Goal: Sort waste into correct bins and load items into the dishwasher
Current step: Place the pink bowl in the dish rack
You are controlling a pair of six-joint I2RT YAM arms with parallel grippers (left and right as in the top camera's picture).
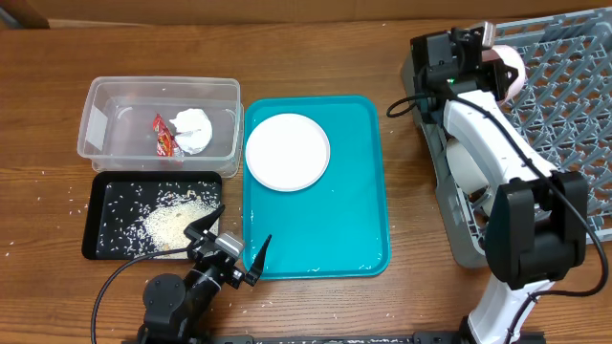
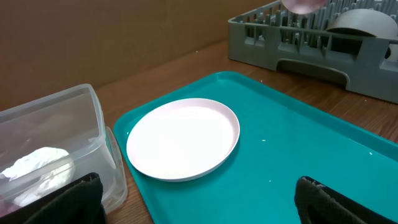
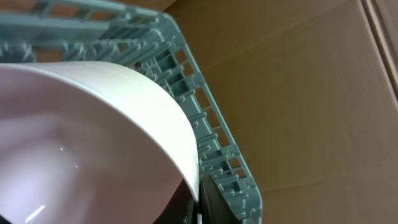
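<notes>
Pale pink bowl (image 3: 93, 143), its rim pinched in the right end effector (image 1: 495, 59), hangs above a corner of the grey dish rack (image 2: 311, 56). It is best lowered tilted between pegs (image 1: 574, 57), clear of the racked dish (image 2: 364, 22), before letting go; the left end effector (image 1: 234, 250) idles spread.
</notes>
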